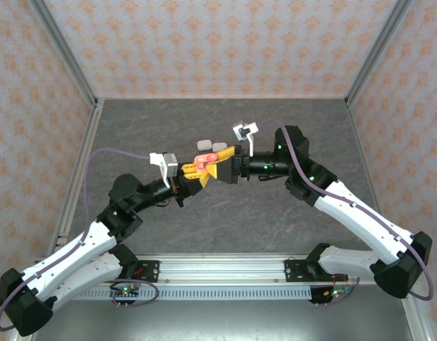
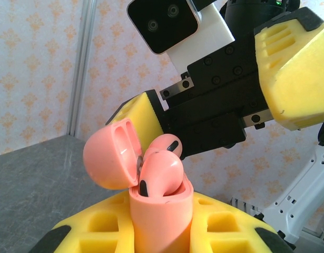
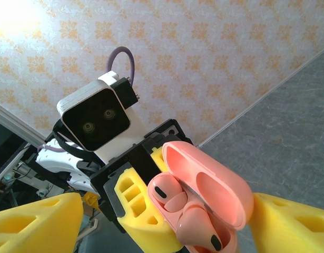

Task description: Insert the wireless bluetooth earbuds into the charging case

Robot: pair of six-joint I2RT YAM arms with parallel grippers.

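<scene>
The charging case (image 2: pixel 162 216) stands upright between the fingers of the left pincer (image 1: pixel 200 169), its base sunk down among them. The lid (image 2: pixel 110 154) tilts off to that pincer's left side, joined to the case at the rim. Two earbuds (image 2: pixel 160 176) sit in the case's mouth, one just behind the other, heads above the rim. The right pincer (image 1: pixel 222 166) faces the left one head-on, a finger (image 3: pixel 35 221) out on either side of the case. Both hang above the table (image 1: pixel 275 220). Beyond them, two small rounded items (image 1: pixel 204 144) lie side by side.
</scene>
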